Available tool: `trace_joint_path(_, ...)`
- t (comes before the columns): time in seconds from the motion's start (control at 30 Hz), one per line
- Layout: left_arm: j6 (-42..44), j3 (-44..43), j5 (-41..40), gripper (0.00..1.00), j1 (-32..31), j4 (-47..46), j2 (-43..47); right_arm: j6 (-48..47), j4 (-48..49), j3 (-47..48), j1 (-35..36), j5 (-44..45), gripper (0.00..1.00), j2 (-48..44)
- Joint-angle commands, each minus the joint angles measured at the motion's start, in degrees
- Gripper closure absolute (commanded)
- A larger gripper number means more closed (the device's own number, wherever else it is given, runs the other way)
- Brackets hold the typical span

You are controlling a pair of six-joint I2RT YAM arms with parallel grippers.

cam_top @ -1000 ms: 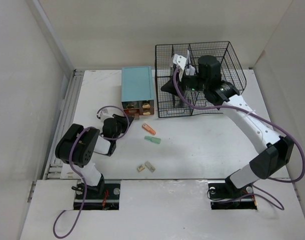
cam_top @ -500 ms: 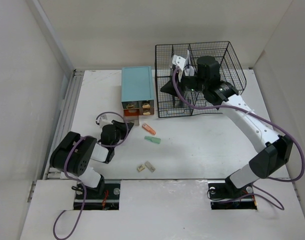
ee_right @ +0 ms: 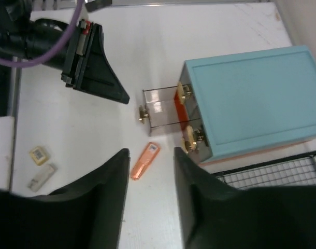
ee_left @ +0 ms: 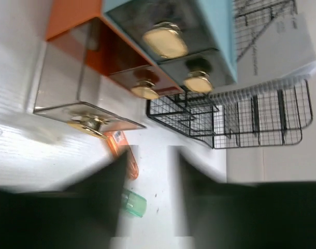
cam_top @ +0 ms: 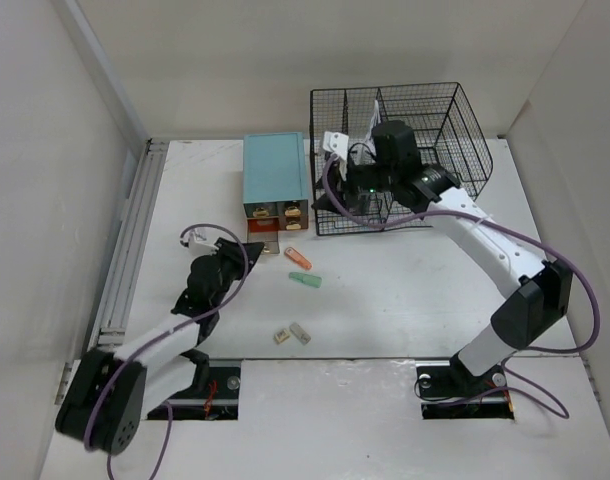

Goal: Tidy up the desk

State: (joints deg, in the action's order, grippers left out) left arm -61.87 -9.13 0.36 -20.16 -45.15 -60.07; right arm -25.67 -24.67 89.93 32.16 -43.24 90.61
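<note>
The desk (cam_top: 405, 290) is a white tabletop. On it lie an orange stick (cam_top: 297, 258) and a green cap-like piece (cam_top: 305, 281). My left gripper (cam_top: 247, 248) reaches low toward the clear drawer (cam_top: 265, 238) pulled out of the teal box (cam_top: 275, 170). Its blurred jaws are open and empty, with the orange stick (ee_left: 124, 155) and green piece (ee_left: 133, 203) beside its left finger. My right gripper (cam_top: 321, 198) hovers at the left edge of the wire rack (cam_top: 425, 130), open, looking down on the orange stick (ee_right: 144, 161).
Two small pale pieces (cam_top: 282, 337) (cam_top: 301, 332) lie near the front edge. The black mesh rack holds white paper (ee_left: 282, 46). A grey rail (cam_top: 130, 240) runs along the left edge. The left gripper (ee_right: 96, 67) shows in the right wrist view, close to the open drawer (ee_right: 160, 110).
The left arm has unfolded and reached forward toward the open drawer, its jaws a little wider. The right gripper has shifted slightly at the rack and opened.
</note>
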Motion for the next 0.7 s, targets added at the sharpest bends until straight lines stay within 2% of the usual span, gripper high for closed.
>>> trace_joint_path(0.0, 4.6, -2.6, -1.4, 0.95, -1.5, 11.9, 10.7, -10.2, -6.3, 3.8, 3.8, 1.4, 0.61, 0.9)
trace_joint_path(0.03, 5.3, -3.7, -1.4, 1.0, -1.5, 14.9, 13.4, -13.1, -8.6, 3.8, 4.5, 1.4, 0.73, 0.9)
trace_joint_path(0.07, 5.8, -4.6, -2.1, 1.0, -2.1, 21.2, 16.2, -19.0, -9.7, 1.8, 5.2, 1.9, 0.83, 0.9)
trace_joint_path(0.13, 7.0, -8.0, -4.8, 1.0, -2.1, 28.1, 25.0, -25.1, -13.3, -0.4, 7.3, 1.9, 0.86, 0.4)
trace_joint_path(0.17, 8.6, -9.4, -5.7, 1.0, -2.6, 31.5, 27.9, -32.6, -14.9, -2.9, 8.3, 2.8, 0.82, 0.4)
trace_joint_path(0.2, 9.6, -11.0, -7.6, 1.0, -2.6, 37.3, 33.6, -36.2, -16.5, -4.2, 9.6, 3.3, 0.69, 0.4)
trace_joint_path(0.23, 10.4, -14.0, -8.7, 1.0, -2.6, 39.9, 36.3, -38.7, -17.6, -5.8, 12.0, 4.5, 0.63, 0.4)
trace_joint_path(0.3, 12.9, -17.3, -10.5, 1.0, -2.6, 46.9, 41.0, -42.9, -18.1, -10.3, 15.3, 6.8, 0.56, 0.4)
trace_joint_path(0.4, 14.8, -23.5, -14.4, 0.98, -2.6, 53.2, 48.0, -43.0, -14.7, -14.0, 22.0, 12.2, 0.43, 2.8)
trace_joint_path(0.43, 16.0, -24.8, -15.9, 0.93, -2.6, 56.1, 50.4, -43.0, -14.0, -14.0, 23.7, 13.6, 0.41, 4.5)
trace_joint_path(0.5, 16.6, -28.1, -17.2, 0.77, -2.6, 59.1, 52.1, -41.8, -12.3, -14.0, 27.6, 16.8, 0.38, 6.3)
trace_joint_path(0.53, 17.2, -29.0, -17.2, 0.55, -2.6, 61.2, 53.3, -38.7, -11.4, -13.1, 28.6, 17.8, 0.38, 8.7)
trace_joint_path(0.57, 18.0, -29.9, -17.8, 0.46, -2.6, 62.3, 53.3, -38.0, -11.4, -12.2, 29.6, 18.6, 0.38, 10.0)
trace_joint_path(0.67, 19.6, -31.9, -18.5, 0.28, -2.6, 65.3, 54.9, -34.6, -10.8, -10.2, 32.9, 20.6, 0.37, 14.4)
